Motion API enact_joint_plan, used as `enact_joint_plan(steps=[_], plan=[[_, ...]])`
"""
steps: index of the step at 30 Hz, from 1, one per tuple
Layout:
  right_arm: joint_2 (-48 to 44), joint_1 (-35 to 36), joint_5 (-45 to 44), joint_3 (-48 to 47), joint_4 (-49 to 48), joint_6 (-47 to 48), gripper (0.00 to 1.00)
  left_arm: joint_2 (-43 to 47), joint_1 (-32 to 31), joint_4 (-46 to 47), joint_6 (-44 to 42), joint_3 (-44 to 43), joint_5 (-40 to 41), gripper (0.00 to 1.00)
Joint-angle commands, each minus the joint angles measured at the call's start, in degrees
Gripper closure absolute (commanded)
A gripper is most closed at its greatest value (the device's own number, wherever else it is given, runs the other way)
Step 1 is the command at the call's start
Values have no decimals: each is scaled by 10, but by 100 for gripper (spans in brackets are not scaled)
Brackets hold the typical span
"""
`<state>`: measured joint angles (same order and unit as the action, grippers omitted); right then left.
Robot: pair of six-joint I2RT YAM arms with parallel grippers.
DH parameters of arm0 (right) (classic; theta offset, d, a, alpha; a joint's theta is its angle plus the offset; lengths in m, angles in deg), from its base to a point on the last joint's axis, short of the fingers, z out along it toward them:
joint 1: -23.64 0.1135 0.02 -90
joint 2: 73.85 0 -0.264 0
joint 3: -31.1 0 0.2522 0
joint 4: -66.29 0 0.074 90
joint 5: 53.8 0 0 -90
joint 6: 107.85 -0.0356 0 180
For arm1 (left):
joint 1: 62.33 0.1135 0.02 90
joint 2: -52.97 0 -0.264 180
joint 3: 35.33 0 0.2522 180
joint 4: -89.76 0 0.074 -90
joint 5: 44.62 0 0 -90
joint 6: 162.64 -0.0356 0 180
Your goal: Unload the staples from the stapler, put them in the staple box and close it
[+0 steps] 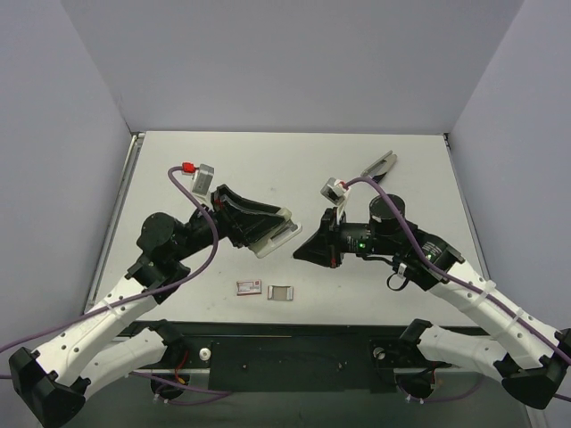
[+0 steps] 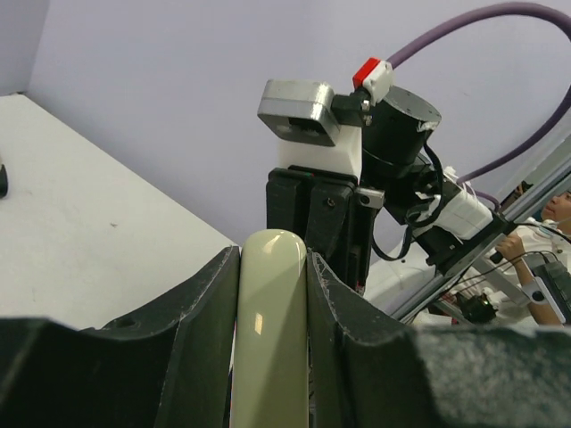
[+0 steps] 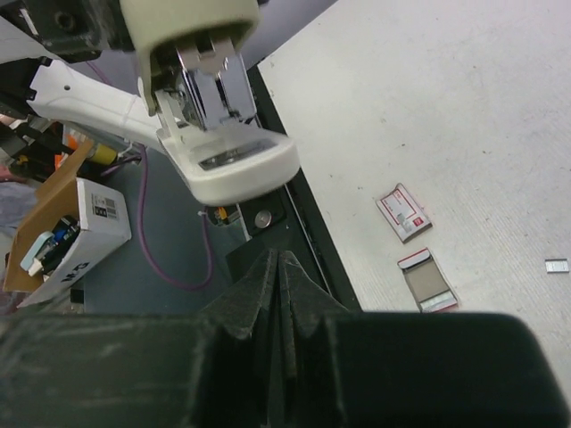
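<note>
My left gripper [image 1: 259, 227] is shut on a cream-white stapler [image 1: 275, 230] and holds it in the air over the table's middle. In the left wrist view its rounded cream top [image 2: 272, 330] sits squeezed between the black fingers [image 2: 192, 339]. The right wrist view shows the stapler [image 3: 219, 116] hinged open, with the metal staple channel between cream top and white base. My right gripper [image 1: 302, 252] is shut and empty, its tip [image 3: 279, 259] just short of the stapler's open end. A slim grey hinged two-arm piece with a black end [image 1: 379, 165] lies at the back right.
A red-and-white staple box [image 1: 248, 287] and its open tray [image 1: 280, 292] lie near the table's front edge, also in the right wrist view [image 3: 403, 212] [image 3: 426, 281]. A small staple strip [image 3: 556, 264] lies on the table. The black front rail [image 1: 285, 332] runs below.
</note>
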<state>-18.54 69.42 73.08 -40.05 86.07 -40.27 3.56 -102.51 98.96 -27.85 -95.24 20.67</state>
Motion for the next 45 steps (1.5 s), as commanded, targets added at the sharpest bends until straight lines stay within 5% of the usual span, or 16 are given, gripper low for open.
enact_joint_plan(steps=[1,13,31,45], plan=[[10,5,35,-40,-46,6,100,17,-2,70,32,6,-36,100],[96,30,64,-119,-90,4,100,28,-3,102,40,44,-70,100],[248,34,130,-328,-37,45,100,5,-17,132,17,70,-253,100],[138,-20,94,-194,-37,40,100,19,-17,20,-74,32,-120,100]])
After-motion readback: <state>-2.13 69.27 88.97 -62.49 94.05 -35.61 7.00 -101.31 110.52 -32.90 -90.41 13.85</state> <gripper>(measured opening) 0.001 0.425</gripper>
